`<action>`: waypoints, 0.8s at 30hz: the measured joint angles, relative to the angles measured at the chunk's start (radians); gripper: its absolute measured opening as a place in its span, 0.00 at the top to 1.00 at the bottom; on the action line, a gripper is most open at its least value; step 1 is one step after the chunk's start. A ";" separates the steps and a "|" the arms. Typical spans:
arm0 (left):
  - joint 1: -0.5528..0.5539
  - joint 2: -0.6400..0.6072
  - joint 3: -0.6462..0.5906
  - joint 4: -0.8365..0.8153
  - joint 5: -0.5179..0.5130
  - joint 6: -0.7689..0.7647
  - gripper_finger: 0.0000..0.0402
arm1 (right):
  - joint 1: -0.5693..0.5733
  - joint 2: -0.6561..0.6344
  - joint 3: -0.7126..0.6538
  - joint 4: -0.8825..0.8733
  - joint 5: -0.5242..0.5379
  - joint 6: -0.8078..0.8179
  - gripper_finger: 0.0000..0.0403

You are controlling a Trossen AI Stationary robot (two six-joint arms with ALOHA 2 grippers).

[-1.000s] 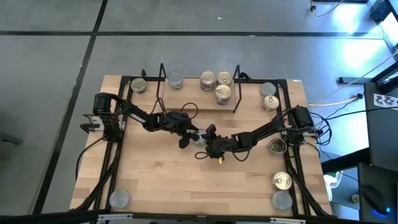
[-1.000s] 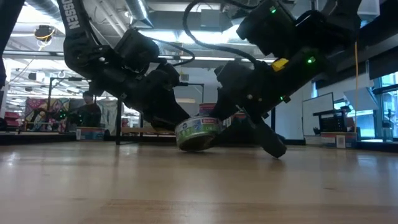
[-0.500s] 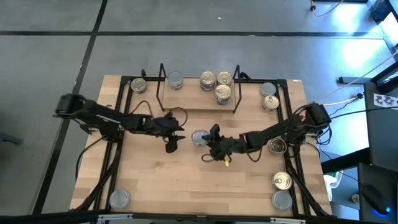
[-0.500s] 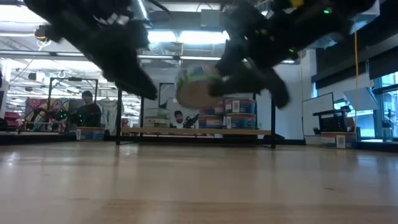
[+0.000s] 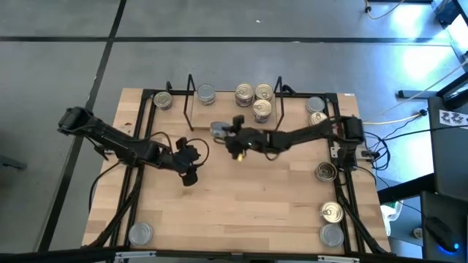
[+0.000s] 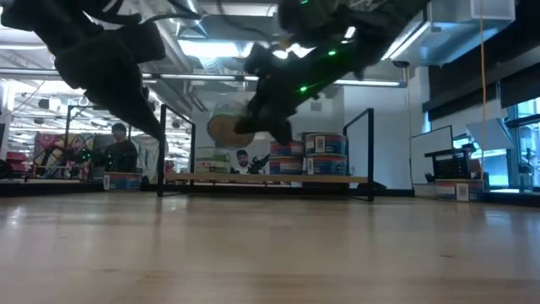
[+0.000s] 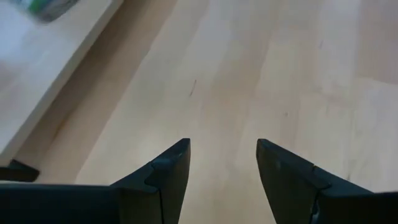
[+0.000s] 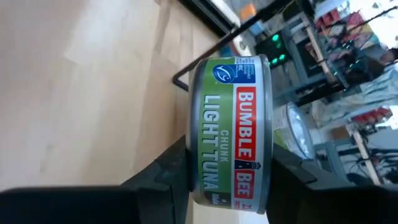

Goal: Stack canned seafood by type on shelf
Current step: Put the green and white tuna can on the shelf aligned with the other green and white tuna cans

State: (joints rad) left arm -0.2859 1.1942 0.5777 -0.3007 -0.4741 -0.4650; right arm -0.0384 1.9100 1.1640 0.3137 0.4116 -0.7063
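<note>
Cans on shelf [image 5: 232, 119], right tool [image 5: 224, 131] above it

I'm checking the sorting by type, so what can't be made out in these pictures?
- Labels of the cans on the shelf: too small in the high view, partly behind the right arm in the low view.
- Top of the held tuna can: the right wrist view shows only its side; blurred in the low view, so its lid type is unclear.
- Can at the left wrist view's corner: blurred, cut by the edge.
- Left tool: open, empty.
</note>
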 joint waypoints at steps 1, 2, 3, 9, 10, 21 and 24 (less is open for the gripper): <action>-0.005 0.000 0.000 -0.005 -0.001 -0.006 0.55 | -0.012 0.025 0.034 -0.023 -0.002 0.000 0.64; -0.011 -0.002 0.000 -0.020 -0.002 -0.013 0.55 | -0.021 0.054 0.072 -0.034 -0.002 0.000 0.64; -0.018 -0.005 0.000 -0.032 -0.003 -0.023 0.55 | -0.029 0.076 0.104 -0.054 -0.005 0.000 0.64; -0.048 -0.026 0.001 -0.063 -0.004 -0.057 0.55 | -0.063 0.189 0.234 -0.127 -0.003 0.003 0.64; -0.053 -0.032 0.001 -0.076 -0.004 -0.063 0.55 | -0.064 0.202 0.250 -0.122 -0.003 0.003 0.64; -0.061 -0.046 0.001 -0.085 -0.011 -0.085 0.55 | -0.103 0.301 0.380 -0.142 0.023 0.027 0.64; -0.061 -0.046 0.001 -0.083 -0.011 -0.086 0.55 | -0.115 0.303 0.380 -0.144 0.015 0.047 0.63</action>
State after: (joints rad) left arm -0.3470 1.1481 0.5785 -0.3833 -0.4850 -0.5514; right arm -0.1534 2.2131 1.5444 0.1697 0.4265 -0.6589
